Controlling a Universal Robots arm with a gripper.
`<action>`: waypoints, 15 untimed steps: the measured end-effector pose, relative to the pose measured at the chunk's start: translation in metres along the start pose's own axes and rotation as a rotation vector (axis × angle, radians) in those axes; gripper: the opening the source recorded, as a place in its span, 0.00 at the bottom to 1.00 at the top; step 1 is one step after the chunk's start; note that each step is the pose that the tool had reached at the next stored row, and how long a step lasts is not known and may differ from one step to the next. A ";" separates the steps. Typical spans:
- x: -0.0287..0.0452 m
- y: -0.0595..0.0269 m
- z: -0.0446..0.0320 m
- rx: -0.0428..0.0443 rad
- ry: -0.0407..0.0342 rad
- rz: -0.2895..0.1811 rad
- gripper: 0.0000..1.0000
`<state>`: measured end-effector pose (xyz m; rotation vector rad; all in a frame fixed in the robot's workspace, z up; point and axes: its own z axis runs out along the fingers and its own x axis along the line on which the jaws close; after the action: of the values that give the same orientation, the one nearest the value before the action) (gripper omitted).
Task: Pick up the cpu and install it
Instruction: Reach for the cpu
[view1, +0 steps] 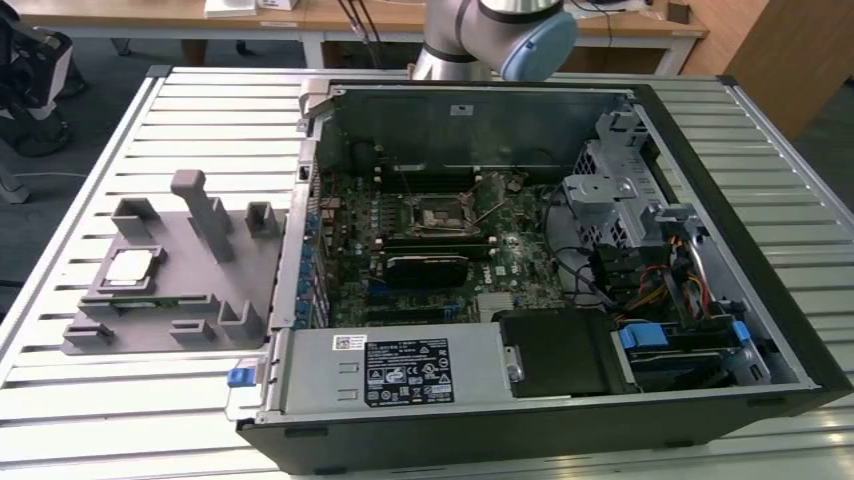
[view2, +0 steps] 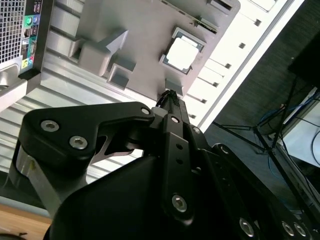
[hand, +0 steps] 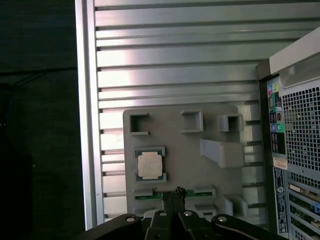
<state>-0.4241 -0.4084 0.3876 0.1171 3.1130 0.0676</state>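
The small, flat, square cpu (view1: 130, 268) with its silver-grey metal top lies flat in a framed recess of a grey plastic tray (view1: 200, 300) with upright blocks. In the exterior view the tray rests on the slatted, pale metal worktop (view1: 147, 410), toward the exterior view's left. An open black computer case (view1: 701, 130) lies just beside the tray, on the exterior view's right. Inside the case, the green motherboard (view1: 514, 265) faces up. A square, metal-framed socket (view1: 434, 215) sits on the board with nothing in it. A silver box with printed labels (view1: 387, 370) fills the near corner of the case. The grey robot arm (view1: 487, 35) with a pale blue joint cap rises behind the case.

In the first wrist view the black gripper (hand: 177, 192) hangs above the tray (hand: 175, 130). Its tips are over the tray's edge, where a thin green strip (hand: 202, 192) sits in a slot. The cpu (hand: 150, 165) is near the tips but clearly apart from them. The perforated rear panel of the case (hand: 300, 145), with coloured ports, stands beside the tray.

In the second wrist view the gripper (view2: 170, 96) points toward the opposite edge of the tray (view2: 140, 20), with the cpu (view2: 182, 52) just past its tips and untouched.

The jaws are drawn together with no gap seen between the tips, and nothing is held in them.
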 end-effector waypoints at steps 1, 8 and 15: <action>0.0014 0.0001 0.0001 0.0000 0.0001 0.000 0.11; 0.0106 0.0000 0.0008 0.0000 0.0007 0.000 0.11; 0.0199 -0.0003 0.0019 0.0002 0.0022 0.000 0.11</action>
<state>-0.4439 -0.4071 0.3852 0.1173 3.1151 0.0675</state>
